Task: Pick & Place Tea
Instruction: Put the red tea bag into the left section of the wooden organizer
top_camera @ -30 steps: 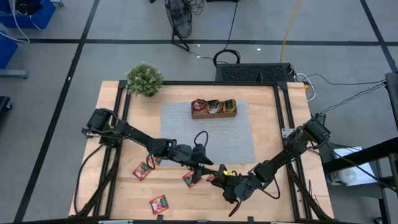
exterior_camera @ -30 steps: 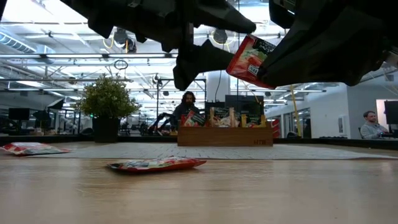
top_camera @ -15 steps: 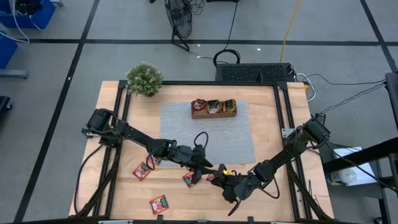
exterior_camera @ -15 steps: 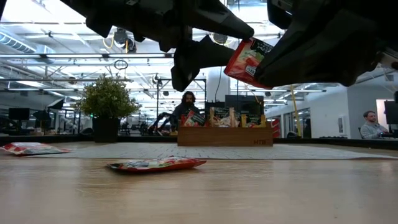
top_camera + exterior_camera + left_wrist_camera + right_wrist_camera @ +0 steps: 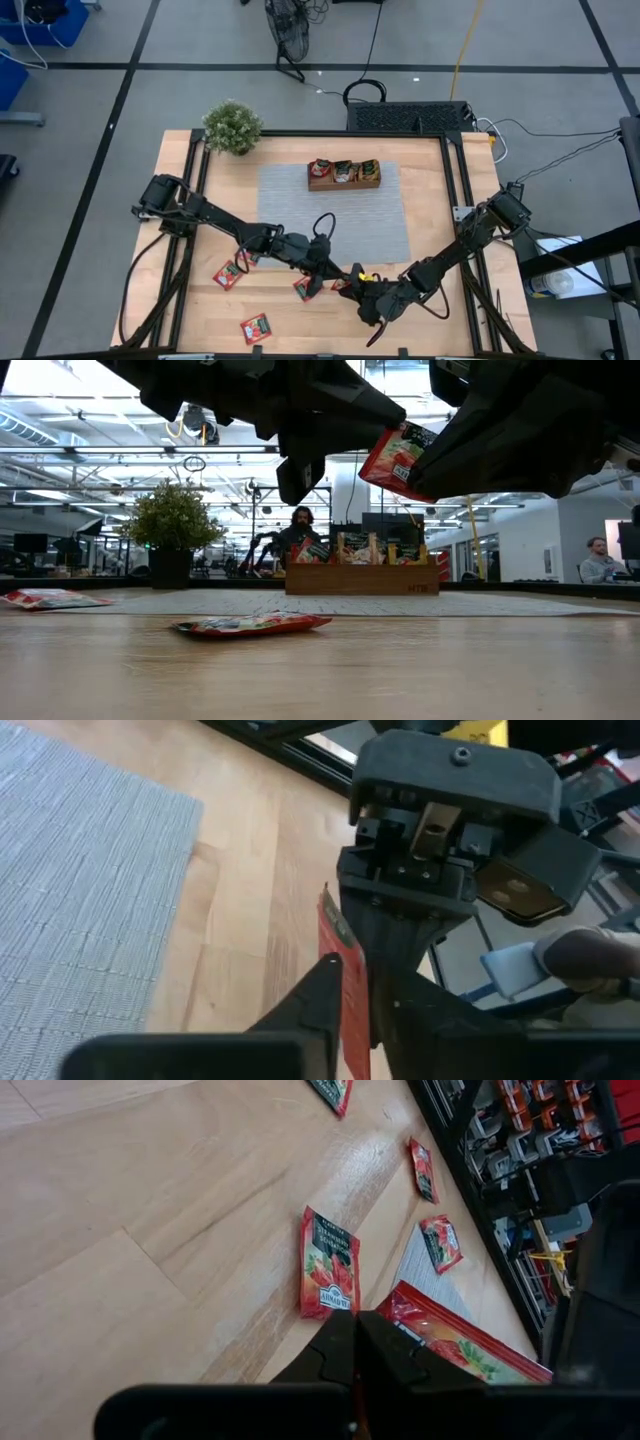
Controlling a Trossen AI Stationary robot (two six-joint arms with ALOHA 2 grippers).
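A red tea packet [image 5: 400, 458] hangs in the air above the table's near middle, between my two grippers. My left gripper [image 5: 338, 274] reaches it from the left, with its fingers closed in on it. My right gripper [image 5: 360, 290] comes from the right and is shut on the same packet. More red tea packets lie flat on the wood [image 5: 306, 288], [image 5: 228, 273], [image 5: 256, 327]. The wooden tray [image 5: 344, 173] stands on the grey mat's far edge with packets upright in it. My left gripper pinches the packet's upper corner [image 5: 383, 438] on its own side between its two fingers, reaching about level from the table's left. In its wrist view the packet [image 5: 342, 960] stands edge-on between the fingers, clear of the table. My right gripper pinches the packet's opposite end [image 5: 415, 1320] between its two shut fingers, coming from the table's right and near side. The packet sticks out past the fingertips, tilted and lifted clear of the wood.
A potted plant [image 5: 232, 127] stands at the far left corner. The grey mat [image 5: 335, 215] covers the table's middle. Bare wood lies along the near edge and right side. In the low view, people sit in the room beyond the table.
My left gripper's fingers have closed from wide apart onto the raised tea packet. My right gripper has kept the packet in the air in nearly the same place.
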